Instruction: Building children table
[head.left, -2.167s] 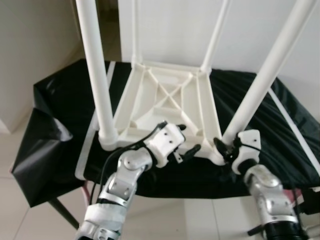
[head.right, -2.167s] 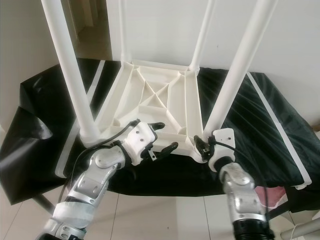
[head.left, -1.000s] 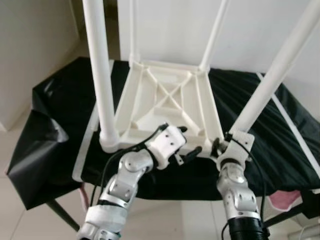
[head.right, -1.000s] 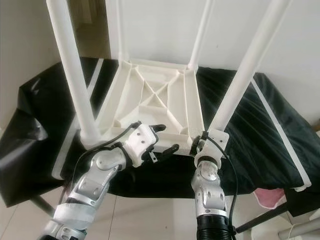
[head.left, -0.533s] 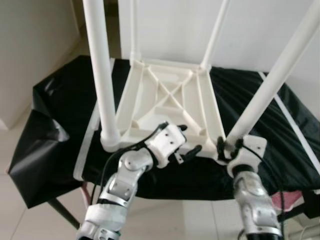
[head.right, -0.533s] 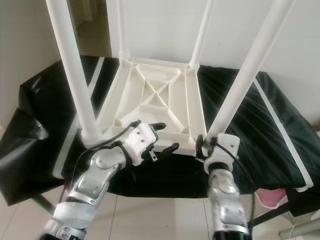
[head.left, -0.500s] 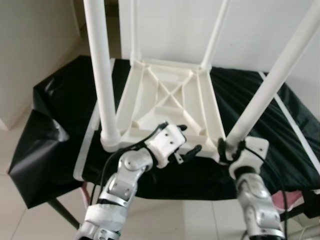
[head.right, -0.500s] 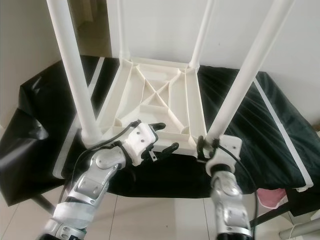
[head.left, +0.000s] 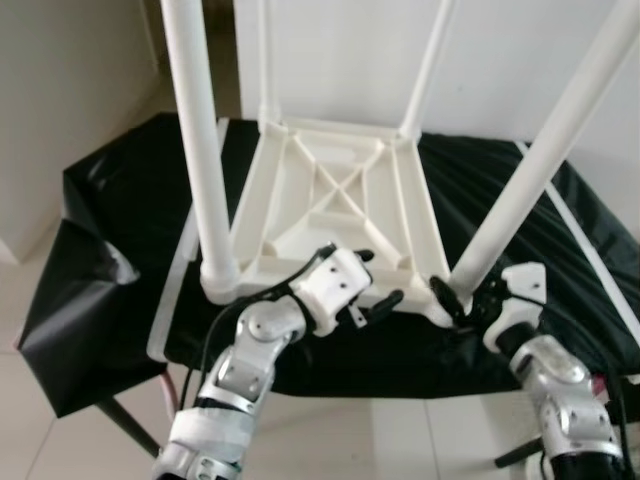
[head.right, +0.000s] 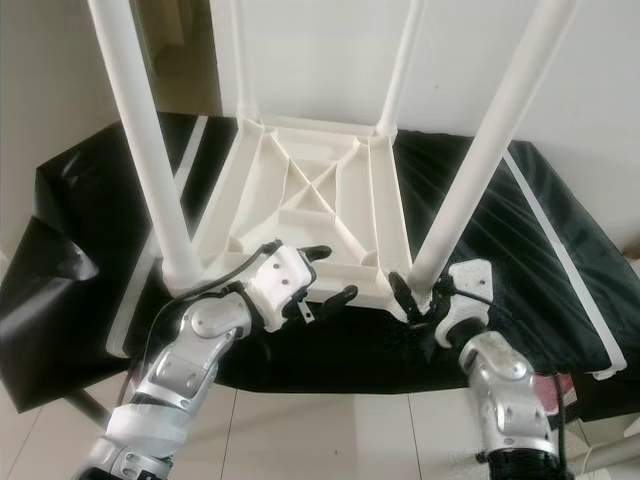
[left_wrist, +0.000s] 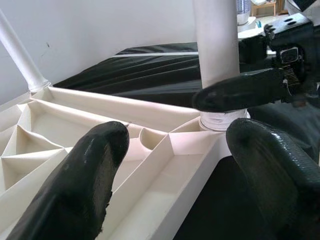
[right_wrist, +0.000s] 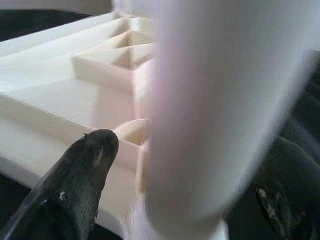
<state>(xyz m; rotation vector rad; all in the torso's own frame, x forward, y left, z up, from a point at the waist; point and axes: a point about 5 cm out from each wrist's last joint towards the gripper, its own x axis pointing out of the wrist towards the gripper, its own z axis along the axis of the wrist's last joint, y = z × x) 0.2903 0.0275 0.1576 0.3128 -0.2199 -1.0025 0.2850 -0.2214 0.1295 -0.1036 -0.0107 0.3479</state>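
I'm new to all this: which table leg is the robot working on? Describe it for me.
On the black-covered bench lies an upturned white children's table, four legs pointing up. It is the near leg on the robot's right, with the right end effector open round its base.

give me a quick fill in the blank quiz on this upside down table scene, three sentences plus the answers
1. The white table lies upside down on a ____ sheet.
2. The number of legs standing up from it is ____.
3. The right gripper has its fingers around the base of the near ____ leg, while the left gripper sits open at the near edge.

Missing words: black; four; right
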